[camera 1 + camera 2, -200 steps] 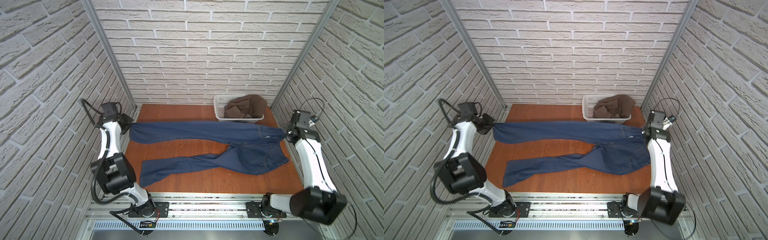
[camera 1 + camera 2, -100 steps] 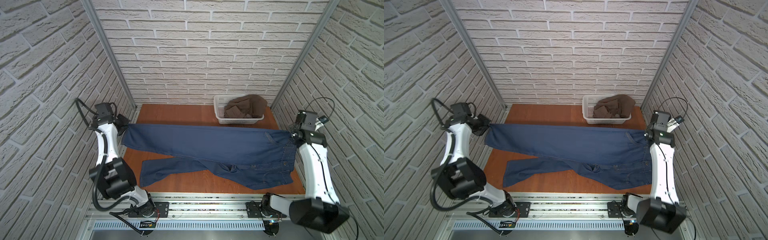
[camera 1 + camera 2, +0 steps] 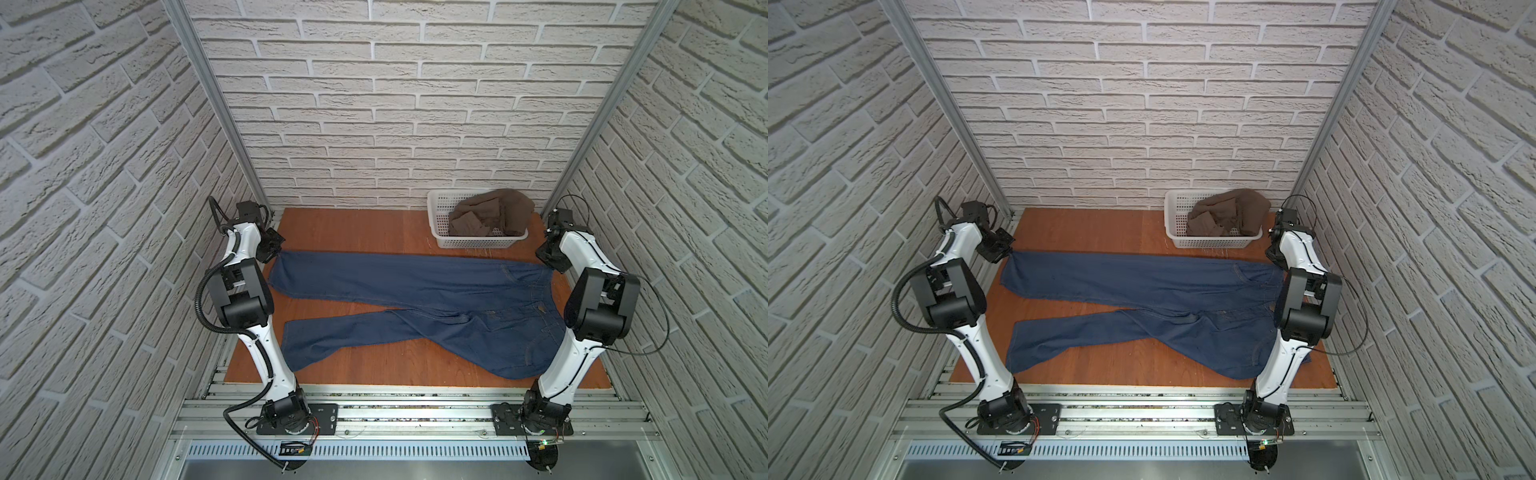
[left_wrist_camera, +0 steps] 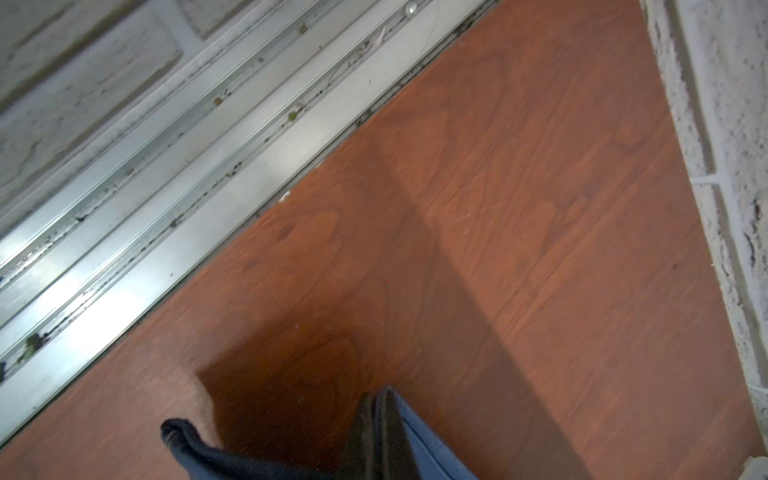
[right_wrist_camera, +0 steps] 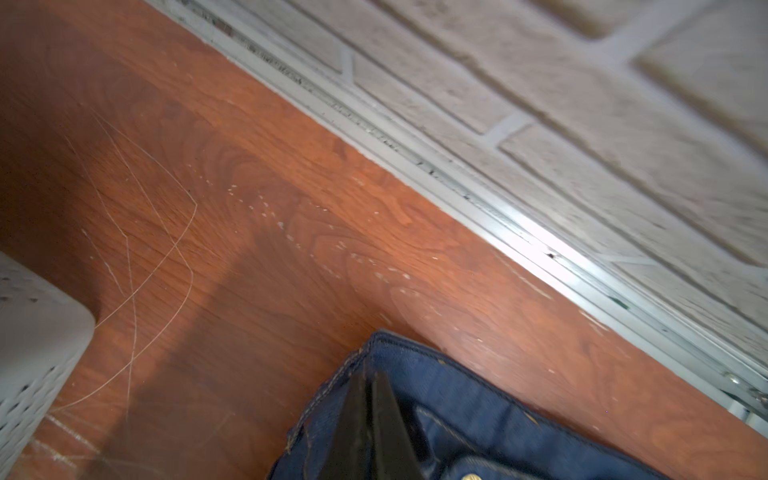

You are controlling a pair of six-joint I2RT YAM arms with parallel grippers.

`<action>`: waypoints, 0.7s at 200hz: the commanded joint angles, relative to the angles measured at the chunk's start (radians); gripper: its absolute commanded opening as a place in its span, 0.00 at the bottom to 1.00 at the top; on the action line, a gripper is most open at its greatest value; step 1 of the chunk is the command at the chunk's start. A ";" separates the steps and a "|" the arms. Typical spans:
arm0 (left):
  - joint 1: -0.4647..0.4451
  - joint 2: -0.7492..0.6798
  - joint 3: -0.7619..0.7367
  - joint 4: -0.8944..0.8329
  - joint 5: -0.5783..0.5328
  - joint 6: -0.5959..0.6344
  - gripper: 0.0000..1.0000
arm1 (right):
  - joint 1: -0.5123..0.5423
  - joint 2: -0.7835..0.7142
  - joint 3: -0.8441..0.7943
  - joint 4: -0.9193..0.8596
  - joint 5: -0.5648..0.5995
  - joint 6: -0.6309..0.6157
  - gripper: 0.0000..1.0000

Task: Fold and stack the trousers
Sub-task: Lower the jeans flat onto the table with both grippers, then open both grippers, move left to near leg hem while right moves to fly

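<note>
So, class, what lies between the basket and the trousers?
Just a narrow bare strip of table separates basket and trousers, shown in both top views.

Tabletop (image 3: 353,230): reddish-brown wood-grain board with metal rails (image 3: 415,401) along its near edge.

Lying directly on it:
- Trousers (image 3: 415,278), dark blue denim, spread left to right in both top views. The waistband is at the right and both legs run left. The far leg is straight. The near leg angles toward the front edge, with a wedge of bare wood between the two. The seat reaches close to the front right corner.
- White perforated basket (image 3: 440,216), standing far right by the back wall, just beyond the trousers' waist end, with a narrow strip of board between.

Fine pale scratches (image 5: 137,257) mark the wood beside the basket's corner (right wrist view).
</note>
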State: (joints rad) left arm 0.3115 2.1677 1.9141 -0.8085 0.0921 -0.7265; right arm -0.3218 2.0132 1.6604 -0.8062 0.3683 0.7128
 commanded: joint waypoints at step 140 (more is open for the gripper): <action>-0.052 0.367 0.537 -0.206 -0.056 0.021 0.00 | 0.027 0.271 0.406 -0.070 0.089 0.047 0.06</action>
State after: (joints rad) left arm 0.2531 2.4878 2.3608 -0.9833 0.0463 -0.7078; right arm -0.2913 2.2509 2.0003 -0.8780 0.4011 0.7483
